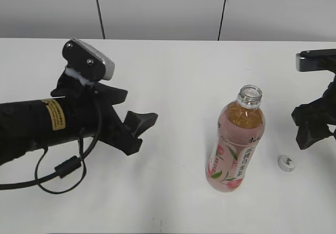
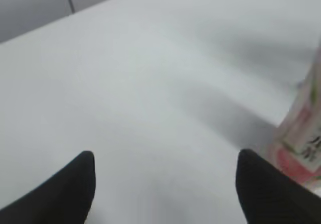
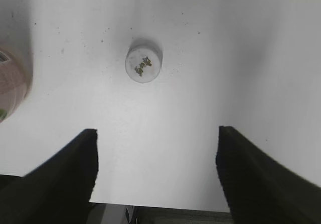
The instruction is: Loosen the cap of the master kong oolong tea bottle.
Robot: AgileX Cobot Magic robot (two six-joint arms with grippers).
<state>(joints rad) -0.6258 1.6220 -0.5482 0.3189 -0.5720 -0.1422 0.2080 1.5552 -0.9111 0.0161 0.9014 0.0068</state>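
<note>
So we've got the big white table (image 1: 173, 76) taking up pretty much everything, with a pale panelled wall (image 1: 163, 8) behind it.

Next biggest is our left arm (image 1: 47, 121), lying low across the left side of the exterior view, a black cable (image 1: 63, 166) looping under it. Its left gripper (image 1: 137, 131) points toward the middle of the table. From the left wrist cam the two black fingers (image 2: 70, 189) are spread wide with only bare tabletop between them, so it's holding nothing and touching nothing. The bottle shows at that view's right edge, blurry, just beside the right-hand finger; we can't tell if they touch there, but in the exterior view they're well apart.

Then the master kong oolong tea bottle (image 1: 235, 145), standing upright right of centre, amber tea inside, pink peach label. Its neck is open, no cap on it.

The right gripper (image 1: 314, 131) hangs at the right edge, near the bottle but clear of it. Wrist cam shows its fingers (image 3: 60, 179) spread wide too, empty, tabletop between them.

Smallest: the cap (image 3: 143, 63), sitting on the table between the bottle's base and the right gripper, top face up with a small green mark, touching neither.
</note>
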